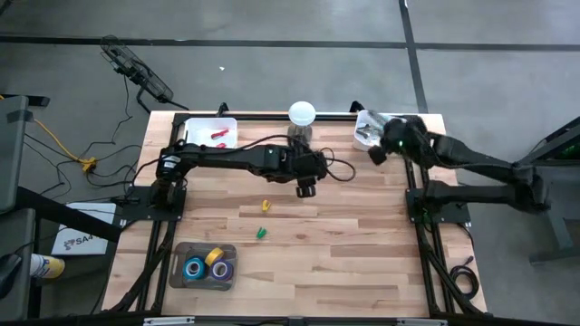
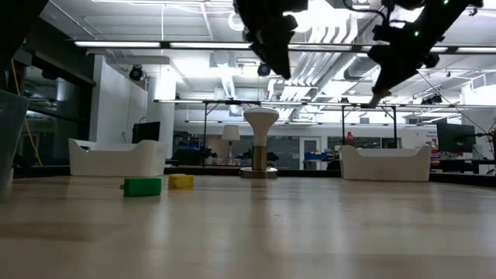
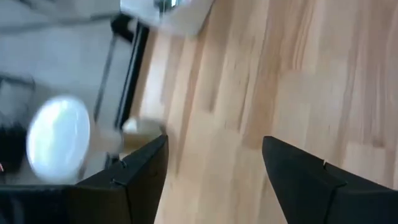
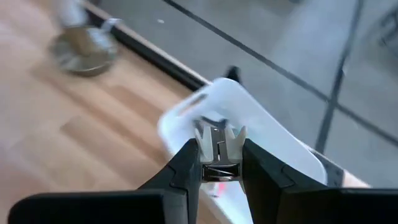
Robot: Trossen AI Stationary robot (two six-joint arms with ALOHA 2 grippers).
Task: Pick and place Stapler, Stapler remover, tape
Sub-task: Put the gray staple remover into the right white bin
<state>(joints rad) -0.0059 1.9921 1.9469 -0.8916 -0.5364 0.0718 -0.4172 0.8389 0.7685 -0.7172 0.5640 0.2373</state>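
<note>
Right gripper (image 4: 219, 163) is raised above the white bin (image 1: 369, 127) at the table's (image 1: 362, 244) far right corner. Its fingers are closed on a small silvery staple remover (image 4: 219, 152), whose pronged jaws stick out past the fingertips. In the right wrist view the staple remover sits directly over the bin's white wall; contents of the bin cannot be made out.

Left gripper (image 1: 306, 188) hangs above the middle of the table, near the far edge, just in front of the white-topped stand (image 1: 302, 116). Its 2 fingers stand wide apart with nothing between them; only bare wood shows in the gap in the left wrist view.

Tape: 3 rolls lie in the grey tray (image 1: 181, 263) at the near left of the table: a blue roll (image 1: 194, 268), a purple roll (image 1: 221, 269) and a yellow roll (image 1: 214, 255). All are well apart from both grippers.

A second white bin (image 1: 195, 127) stands at the far left corner with 2 red items (image 1: 219, 135) inside; what they are cannot be told.

2 small blocks lie loose on the table between the left gripper and the tray: a yellow block (image 1: 265, 206), nearer the gripper, and a green block (image 1: 261, 234), nearer the tray. In the low view they sit side by side, flat on the wood.
</note>
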